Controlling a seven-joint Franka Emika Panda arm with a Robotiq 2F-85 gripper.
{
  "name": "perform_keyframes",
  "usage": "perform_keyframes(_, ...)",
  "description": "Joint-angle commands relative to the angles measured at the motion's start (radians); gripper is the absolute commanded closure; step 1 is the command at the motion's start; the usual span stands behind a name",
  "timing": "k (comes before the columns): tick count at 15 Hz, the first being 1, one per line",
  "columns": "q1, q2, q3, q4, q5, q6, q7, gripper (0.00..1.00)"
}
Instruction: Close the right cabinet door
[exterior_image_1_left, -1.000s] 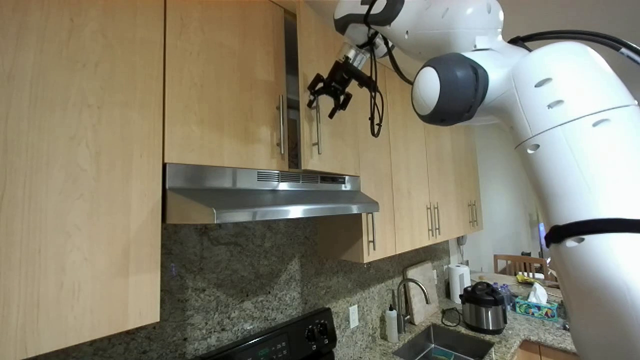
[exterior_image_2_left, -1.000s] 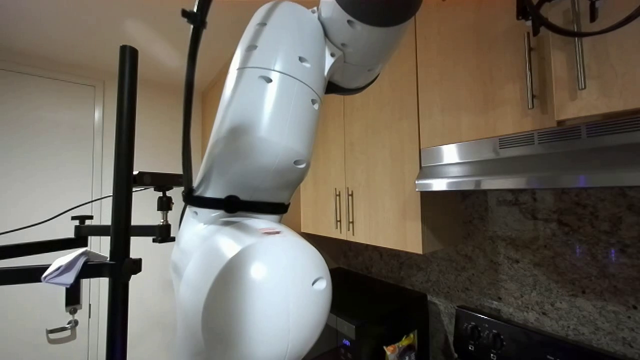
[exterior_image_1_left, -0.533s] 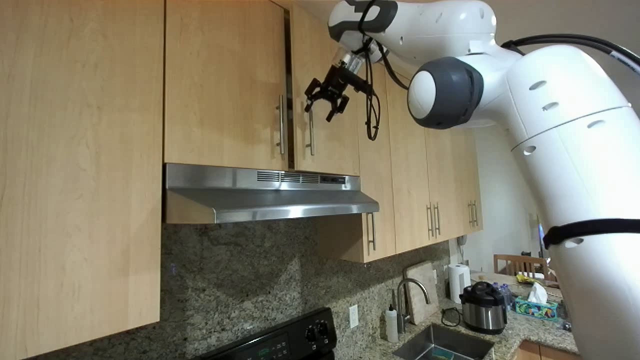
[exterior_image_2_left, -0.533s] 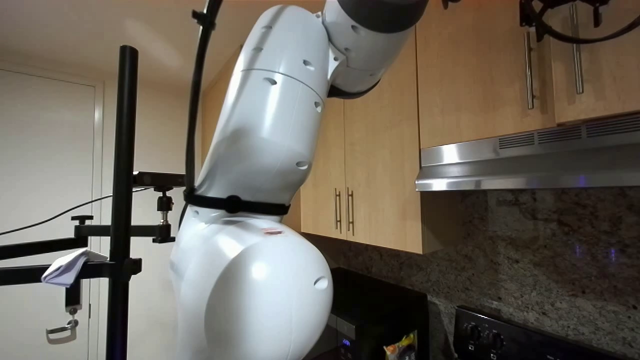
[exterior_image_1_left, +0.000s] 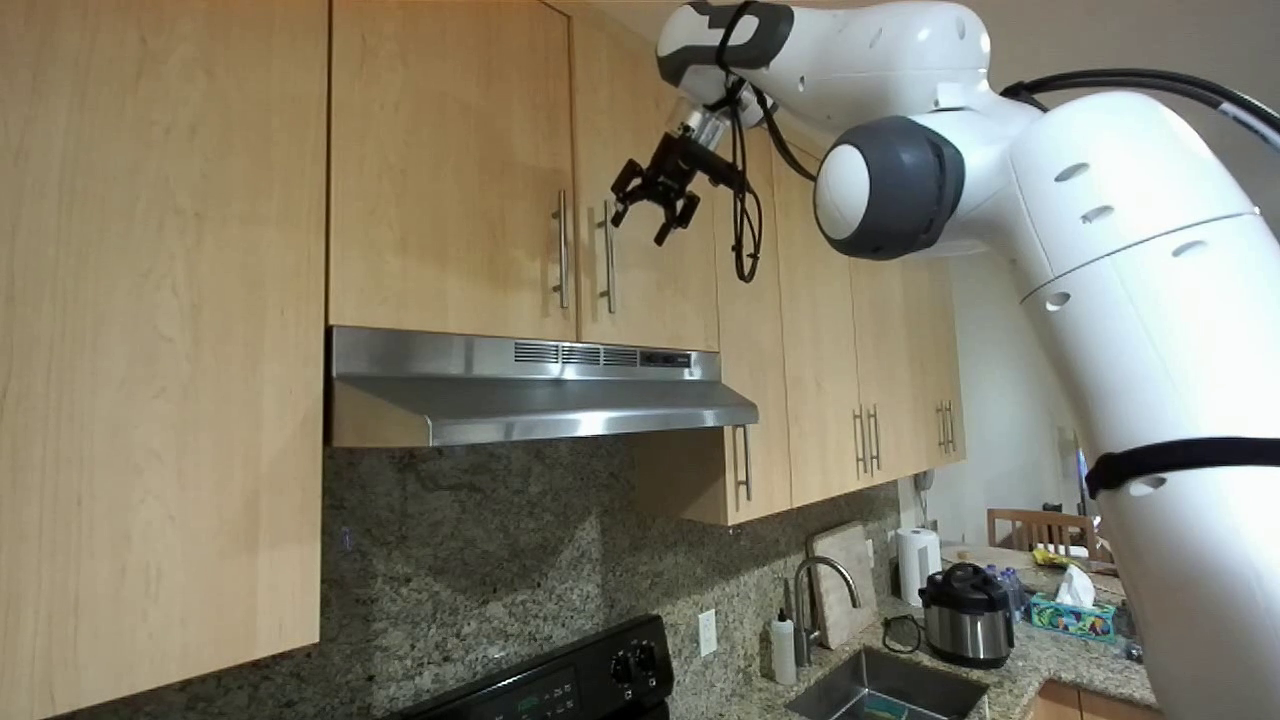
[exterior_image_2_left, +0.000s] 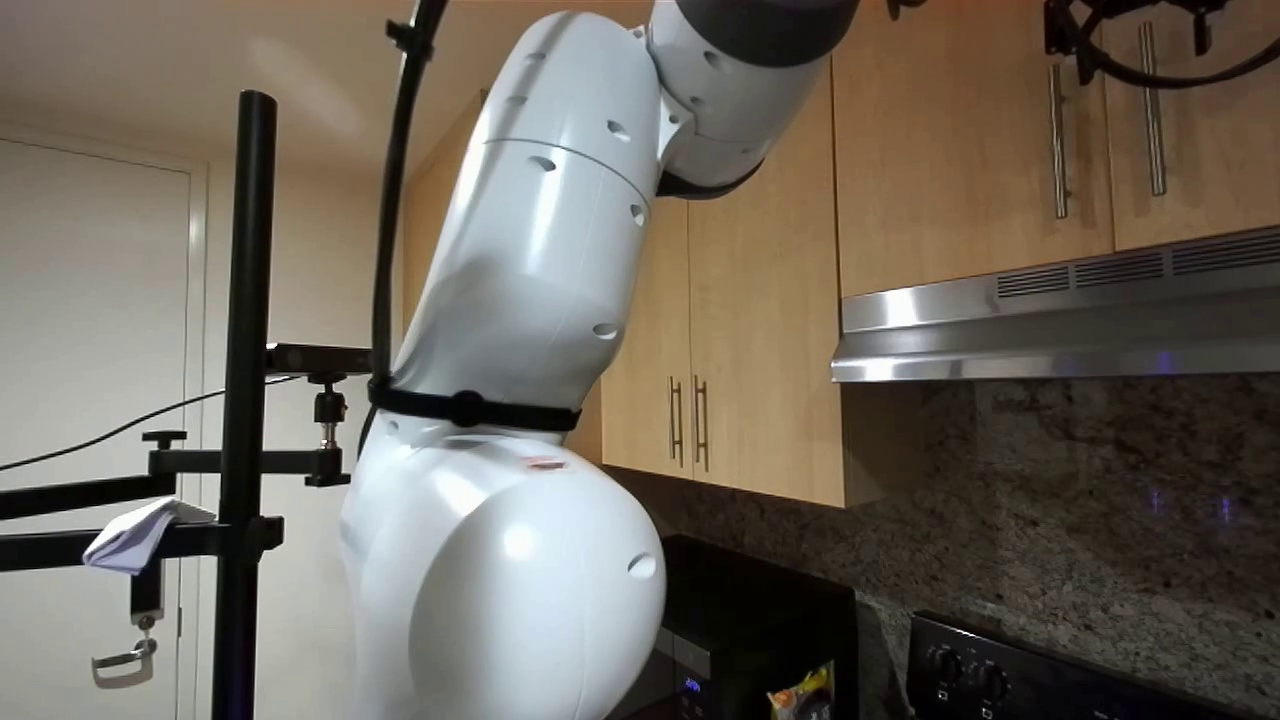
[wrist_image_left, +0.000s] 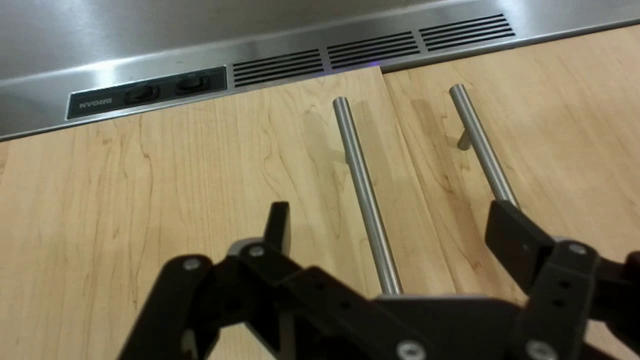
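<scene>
Speckled granite backsplash (exterior_image_1_left: 480, 530) and light maple cabinets (exterior_image_1_left: 160, 300) fill most of our view, with a stainless range hood (exterior_image_1_left: 560, 400) in the middle. Our right cabinet door (exterior_image_1_left: 665, 290) is just above that hood, next to its twin door (exterior_image_1_left: 450, 170). In both exterior views the two look pretty much level, only a thin line between them. Wrist view does show a small step at the lower corners where they meet, so we can't swear it's fully flush.

Gripper (exterior_image_1_left: 640, 226), on the end of the white arm (exterior_image_1_left: 1150, 280), is unclenched, fingers (wrist_image_left: 517, 245) spread well apart, in front of the door and near the upper part of its slim silver bar handle (exterior_image_1_left: 609, 260). In the wrist view that handle runs down between the two fingers, while one finger overlaps the twin's handle (wrist_image_left: 484, 145). Whether a fingertip actually touches wood or metal, we can't tell.

Other stuff we've got: a black stove panel (exterior_image_1_left: 600, 685) below the hood, then a steel sink (exterior_image_1_left: 905, 672), a curved faucet (exterior_image_1_left: 801, 610), a pressure cooker (exterior_image_1_left: 967, 620) and a tissue box (exterior_image_1_left: 1070, 617) further along the counter (exterior_image_1_left: 1080, 665). In an exterior view there's also a black appliance (exterior_image_2_left: 765, 600) with a blue display, under a pair of longer doors (exterior_image_2_left: 765, 330).
</scene>
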Motion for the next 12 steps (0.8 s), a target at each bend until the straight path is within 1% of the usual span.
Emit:
perform_keyframes(1, 0.011, -0.036, -0.011, -0.039, -0.027, -0.010, 0.000, 0.00)
perform_keyframes(4, 0.007, -0.068, -0.019, -0.057, -0.019, -0.047, -0.014, 0.00)
perform_keyframes(6, 0.003, -0.093, -0.029, -0.072, -0.022, -0.095, -0.021, 0.00)
perform_keyframes(9, 0.005, -0.124, -0.053, -0.088, -0.046, -0.193, -0.029, 0.00)
perform_keyframes(11, 0.006, -0.145, -0.070, -0.099, -0.086, -0.282, -0.038, 0.00)
perform_keyframes(12, 0.008, -0.153, -0.076, -0.105, -0.113, -0.308, -0.045, 0.00)
